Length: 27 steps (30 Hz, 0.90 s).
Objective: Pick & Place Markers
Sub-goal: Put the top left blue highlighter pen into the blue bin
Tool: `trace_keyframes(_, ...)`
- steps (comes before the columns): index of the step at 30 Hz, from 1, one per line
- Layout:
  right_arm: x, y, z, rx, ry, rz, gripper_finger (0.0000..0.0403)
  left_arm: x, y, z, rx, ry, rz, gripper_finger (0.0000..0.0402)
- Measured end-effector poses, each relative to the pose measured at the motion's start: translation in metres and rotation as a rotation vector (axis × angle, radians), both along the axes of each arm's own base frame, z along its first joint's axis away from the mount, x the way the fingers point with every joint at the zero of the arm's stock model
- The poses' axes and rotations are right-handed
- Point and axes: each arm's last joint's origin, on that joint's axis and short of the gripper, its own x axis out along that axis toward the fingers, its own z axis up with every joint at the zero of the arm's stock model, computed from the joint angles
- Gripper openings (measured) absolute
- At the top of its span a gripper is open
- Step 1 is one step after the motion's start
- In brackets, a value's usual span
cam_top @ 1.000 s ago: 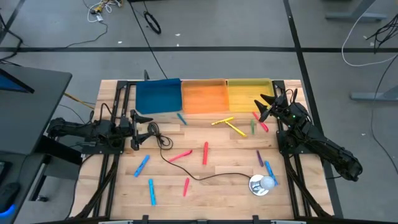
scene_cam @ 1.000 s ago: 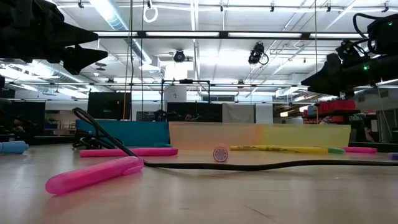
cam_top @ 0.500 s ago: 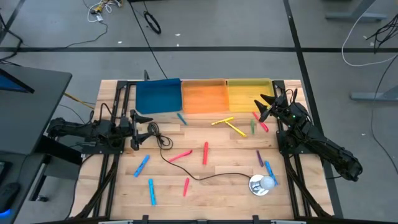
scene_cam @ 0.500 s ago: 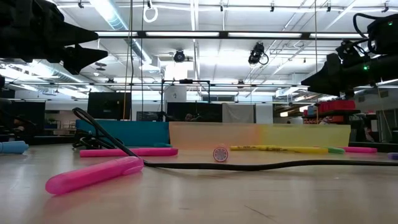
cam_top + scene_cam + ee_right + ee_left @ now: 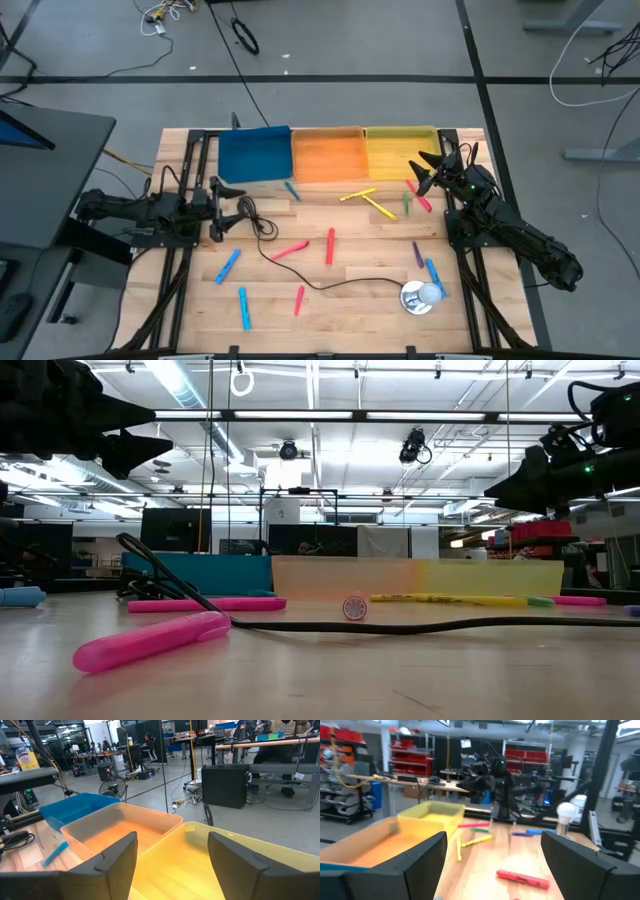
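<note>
Several markers lie flat and scattered on the wooden table (image 5: 350, 310): blue (image 5: 228, 264), red (image 5: 330, 246), pink (image 5: 300, 299), yellow (image 5: 378, 208), green (image 5: 406, 205), purple (image 5: 417, 252). The low view shows a pink marker (image 5: 150, 640) close by. My left gripper (image 5: 228, 207) hovers open at the table's left side, above the cable, pointing right; between its fingers (image 5: 420, 862) is only air. My right gripper (image 5: 425, 172) stands open at the right, near the yellow tray (image 5: 400, 150), above a red marker (image 5: 425, 203); nothing sits between its fingers (image 5: 117, 855).
Three trays line the far edge: blue (image 5: 255, 155), orange (image 5: 328, 155) and yellow. A thin black cable (image 5: 300, 275) snakes across the table to a round silver-white object (image 5: 420, 296) at the near right. Black frame rails run along both sides.
</note>
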Motion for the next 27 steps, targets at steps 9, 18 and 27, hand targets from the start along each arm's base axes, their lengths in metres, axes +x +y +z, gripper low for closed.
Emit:
trace_keyframes(9,0.0,0.0,0.0,0.0,0.0,0.0,0.0245,-0.011,0.002,0.047,0.003,0.093,0.016,0.033)
trace_keyframes(18,0.0,0.0,0.0,0.0,0.0,0.0,0.0245,-0.012,0.003,0.108,-0.095,0.169,0.021,0.033)
trace_keyframes(27,0.0,0.0,0.0,0.0,0.0,0.0,0.0245,-0.008,0.002,0.151,-0.228,0.231,0.029,0.033)
